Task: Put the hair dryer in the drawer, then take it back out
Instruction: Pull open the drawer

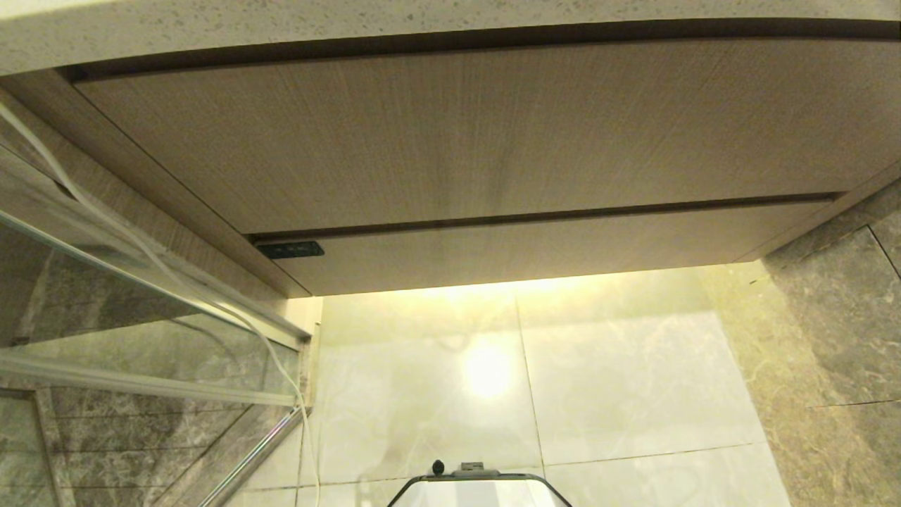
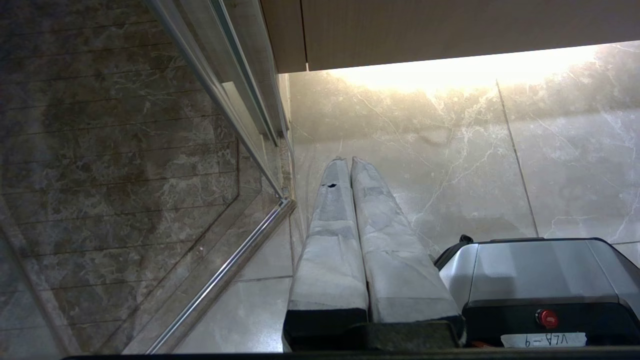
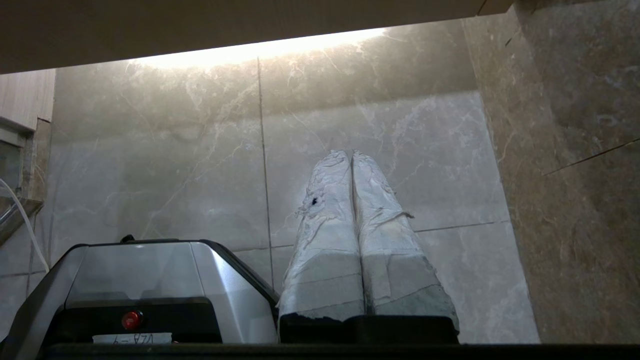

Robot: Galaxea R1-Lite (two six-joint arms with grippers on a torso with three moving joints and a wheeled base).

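The drawer (image 1: 549,250) is the narrow light-brown wood-grain front at the bottom of the vanity, with a small dark label (image 1: 290,249) at its left end. It is pushed in flush. The hair dryer is out of view; only a thin white cord (image 1: 144,248) hangs down along the left side. Neither arm shows in the head view. My left gripper (image 2: 348,160) hangs shut over the pale floor tiles, holding nothing. My right gripper (image 3: 350,152) is likewise shut and empty above the floor.
A taller plain wood-grain panel (image 1: 457,134) sits above the drawer, under a speckled countertop (image 1: 281,28). A glass shower partition (image 1: 105,317) stands on the left, and a dark stone wall (image 1: 845,317) on the right. My base (image 1: 479,486) stands on glossy floor tiles (image 1: 619,380).
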